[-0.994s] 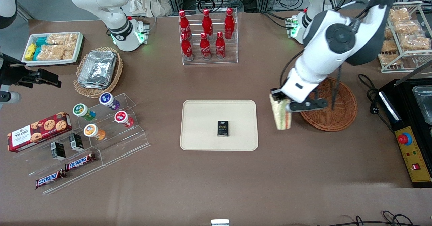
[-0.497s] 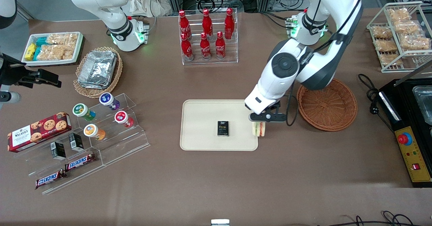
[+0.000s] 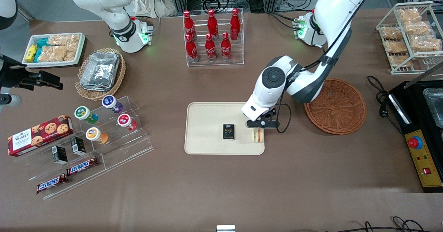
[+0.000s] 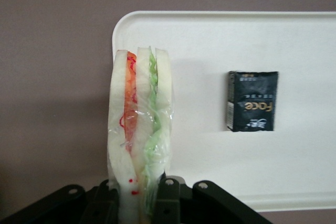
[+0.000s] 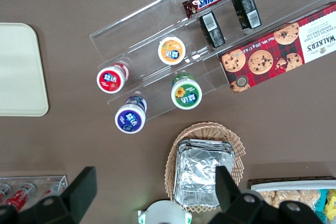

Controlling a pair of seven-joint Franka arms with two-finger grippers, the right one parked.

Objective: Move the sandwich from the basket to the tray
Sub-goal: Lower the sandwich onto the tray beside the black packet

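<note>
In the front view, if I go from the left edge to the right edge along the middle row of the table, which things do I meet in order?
Cookie box → round cups on the clear stand → tray → small black packet → sandwich, held by the tool over the tray's edge → basket → black control box.

Black box (image 3: 228,132) beside gripper (image 3: 257,130), prob. clear.

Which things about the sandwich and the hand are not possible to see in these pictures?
- Front view: the upper part of the sandwich is covered by the hand, which is above the tray.
- Both views: whether the sandwich already rests on the tray cannot be told.
- Left wrist view: the sandwich's gripped end runs out of the picture.
- The small print on the black packet is too small to read.
</note>
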